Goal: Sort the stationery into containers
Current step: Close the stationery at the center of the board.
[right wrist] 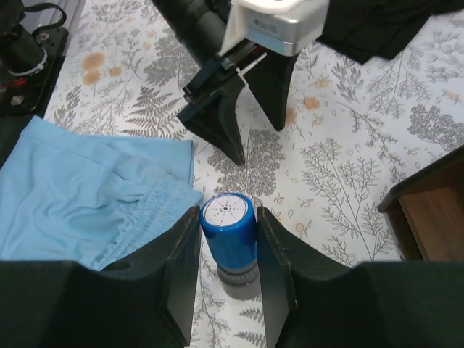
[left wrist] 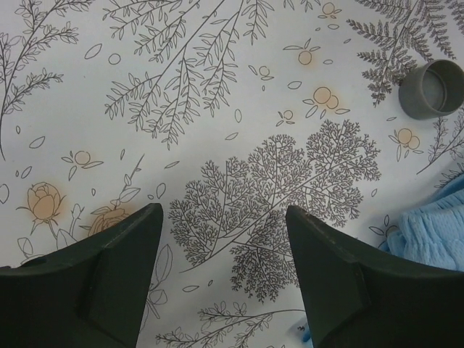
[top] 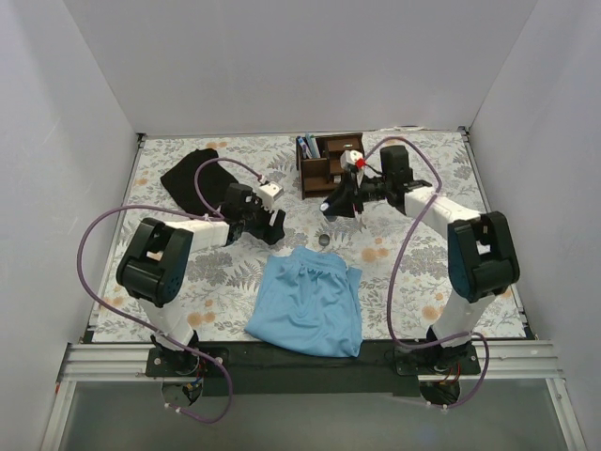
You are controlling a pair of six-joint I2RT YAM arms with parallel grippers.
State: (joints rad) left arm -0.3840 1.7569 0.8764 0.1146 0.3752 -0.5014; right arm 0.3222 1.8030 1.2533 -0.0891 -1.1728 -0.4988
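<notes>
My right gripper (right wrist: pixel 228 217) is shut on a blue cylinder (right wrist: pixel 230 233) with a white dotted end face. It holds the cylinder over the table, just behind the light blue cloth. In the top view this gripper (top: pixel 336 205) is in front of the dark brown wooden organizer (top: pixel 329 162), which has blue pens (top: pixel 306 147) standing in its left slot. A small dark ring (top: pixel 324 240) lies on the table between the arms; it also shows in the left wrist view (left wrist: pixel 433 88). My left gripper (left wrist: pixel 225 214) is open and empty above bare tablecloth.
A light blue cloth (top: pixel 310 301) lies at the front centre; its edge shows in both wrist views (left wrist: pixel 435 235) (right wrist: pixel 87 188). A black cloth (top: pixel 192 178) lies at the back left. The organizer's corner (right wrist: pixel 428 210) is at the right of the right wrist view. White walls enclose the table.
</notes>
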